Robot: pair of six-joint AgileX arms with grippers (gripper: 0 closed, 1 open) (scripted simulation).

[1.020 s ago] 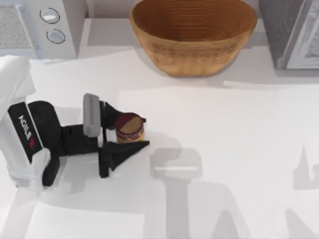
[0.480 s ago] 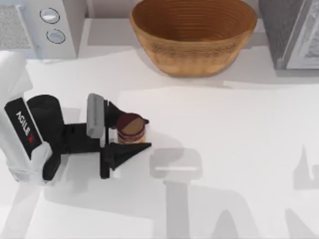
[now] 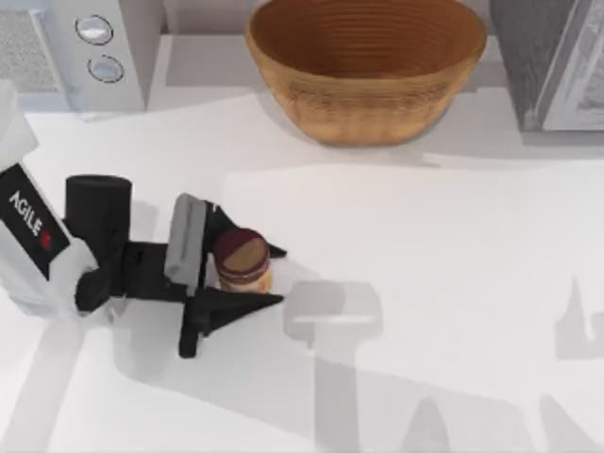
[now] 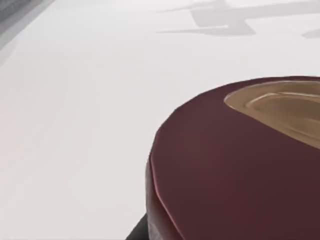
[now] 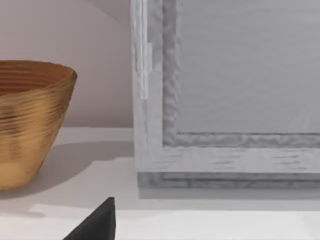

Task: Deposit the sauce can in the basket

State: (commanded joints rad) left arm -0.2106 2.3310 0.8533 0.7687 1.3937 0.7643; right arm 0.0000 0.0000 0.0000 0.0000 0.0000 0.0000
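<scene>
Jaws of the left gripper point(image 3: 247, 276) are clamping the sauce can point(image 3: 242, 260) at its sides; rigid, smooth, probably slippery

Bright even light, soft grey shadows

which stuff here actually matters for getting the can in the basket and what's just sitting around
Job:
- sauce can, between the left gripper fingers
- basket, at the table's far edge

Just there:
- white appliance with two dials, far left
- grey cabinet, far right
</scene>
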